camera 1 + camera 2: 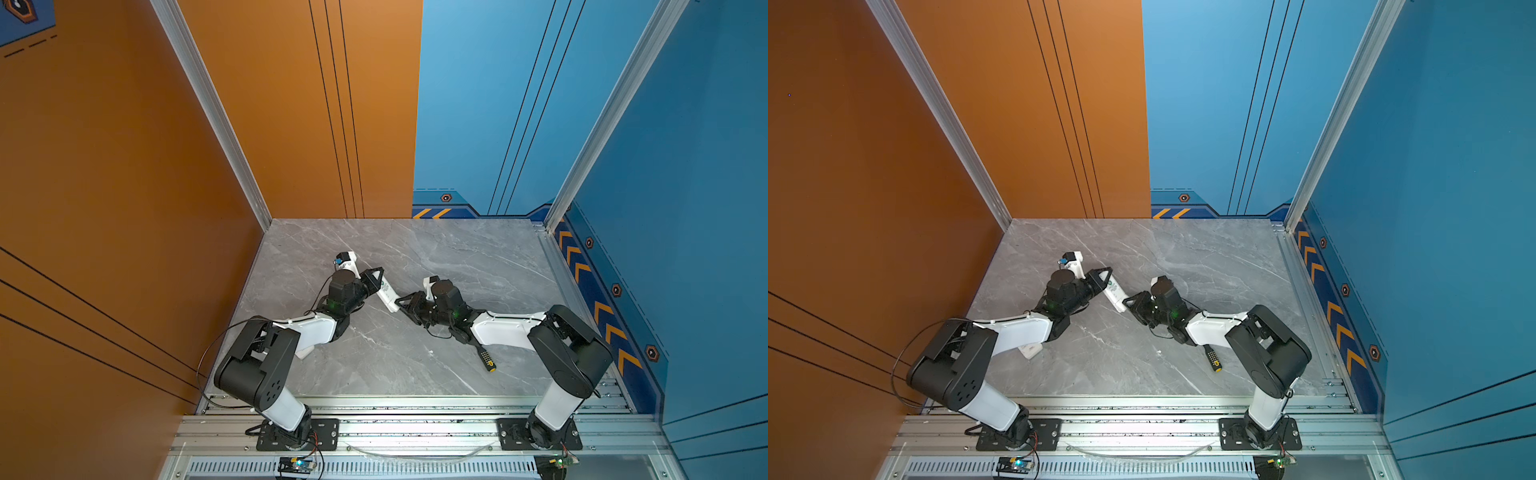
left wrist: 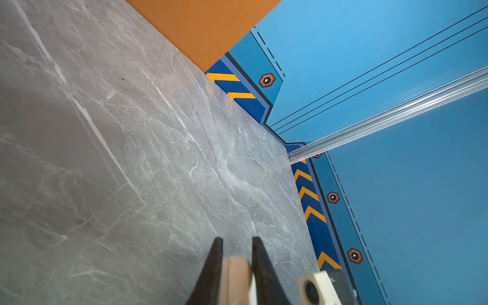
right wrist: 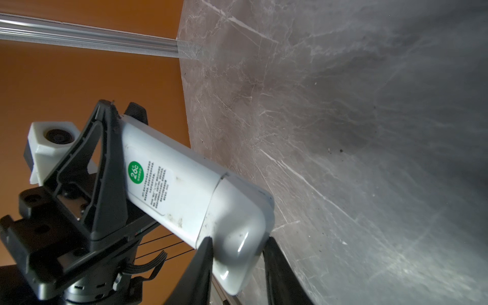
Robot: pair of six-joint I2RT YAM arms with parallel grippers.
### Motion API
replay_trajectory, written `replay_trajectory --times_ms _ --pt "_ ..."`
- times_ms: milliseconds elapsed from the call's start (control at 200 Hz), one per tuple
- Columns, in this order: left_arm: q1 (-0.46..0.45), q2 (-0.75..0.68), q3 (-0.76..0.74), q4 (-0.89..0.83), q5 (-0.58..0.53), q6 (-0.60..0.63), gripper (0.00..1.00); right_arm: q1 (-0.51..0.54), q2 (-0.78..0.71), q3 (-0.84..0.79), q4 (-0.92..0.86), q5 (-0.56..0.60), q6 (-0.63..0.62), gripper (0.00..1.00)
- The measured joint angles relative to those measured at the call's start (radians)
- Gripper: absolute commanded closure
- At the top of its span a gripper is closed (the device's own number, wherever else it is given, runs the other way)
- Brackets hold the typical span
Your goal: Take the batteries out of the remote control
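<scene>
The remote control [image 3: 184,195] is held up between the two arms, near the middle of the counter [image 1: 374,365]. One end of it is pinched by the left claw [image 3: 122,111], whose two black fingers are pressed on its flat sides. The other end, where the cover [image 3: 237,208] sits, is taken between the fingers of the right claw [image 3: 239,239], and both fingers look pressed against it.

The batteries cannot be seen at all (they are most likely shut inside, under that cover). A thin line is seen where the cover meets the body, just past the green sticker [image 3: 135,172].

The remote control is judged to be light, hard and smooth, so it could be twisted out of a weak grip. It is best held by its flat sides, as is done now. The cover is thin plastic, and its little catch could be snapped if it is pulled too hard. It should be slid along the body, not bent.

The batteries are thought to be small, round and slippery. They should be pinched across the middle, or they may be rolled away on the counter.

A screwdriver [image 1: 485,359] is left lying by the right arm.
</scene>
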Motion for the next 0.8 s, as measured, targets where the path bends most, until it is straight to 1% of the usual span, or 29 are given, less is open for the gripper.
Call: replay_trajectory --times_ms 350,686,796 --pt "-0.012 -0.005 0.008 -0.006 -0.015 0.006 1.00 -0.004 -0.025 -0.001 -0.026 -0.001 0.000 0.65" --pt "-0.020 -0.005 0.011 -0.011 -0.016 0.011 1.00 -0.010 -0.055 -0.016 -0.044 -0.019 0.000 0.62" --pt "-0.020 0.003 0.011 -0.049 -0.017 0.031 1.00 -0.010 -0.089 -0.018 -0.036 -0.024 0.000 0.62"
